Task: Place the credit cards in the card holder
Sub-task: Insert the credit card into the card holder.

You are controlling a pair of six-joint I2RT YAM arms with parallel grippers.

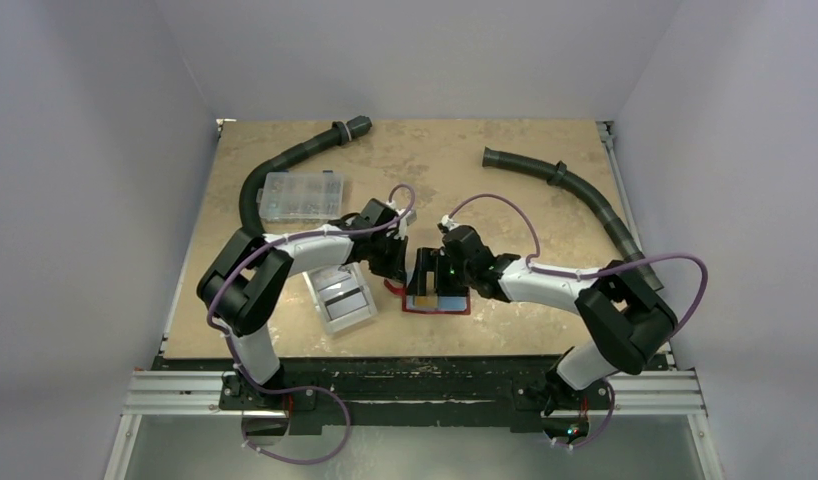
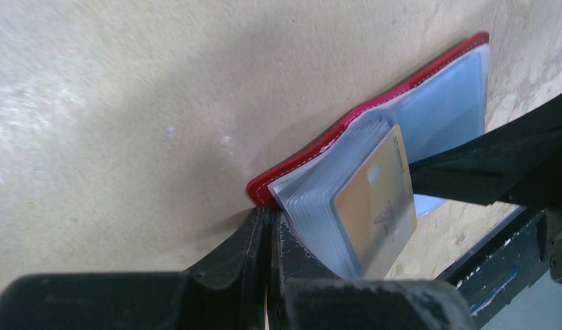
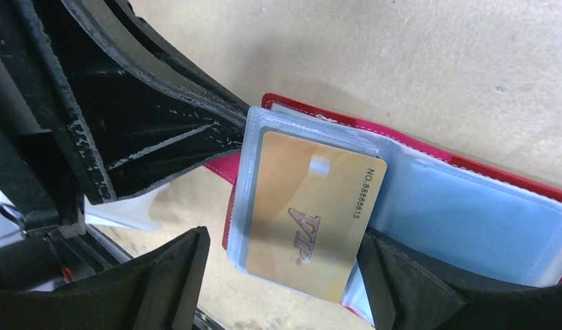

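The red card holder point(image 1: 435, 312) lies open on the table, its clear sleeves fanned up point(image 2: 374, 106) point(image 3: 464, 163). A yellowish credit card point(image 3: 309, 213) marked VIP rests on the sleeve stack, its lower end within the stack's edge point(image 2: 374, 206). A light blue card point(image 3: 470, 213) shows in the right-hand sleeve. My left gripper point(image 2: 270, 214) point(image 1: 393, 262) is shut, its tips against the holder's near corner. My right gripper point(image 3: 288, 275) point(image 1: 432, 272) is open, with one finger on either side of the yellowish card and the left finger well clear of it.
A white bin point(image 1: 342, 298) sits just left of the holder, under my left arm. A clear compartment box point(image 1: 303, 195) stands behind it. Two black hoses point(image 1: 285, 165) point(image 1: 575, 185) curve along the back left and back right.
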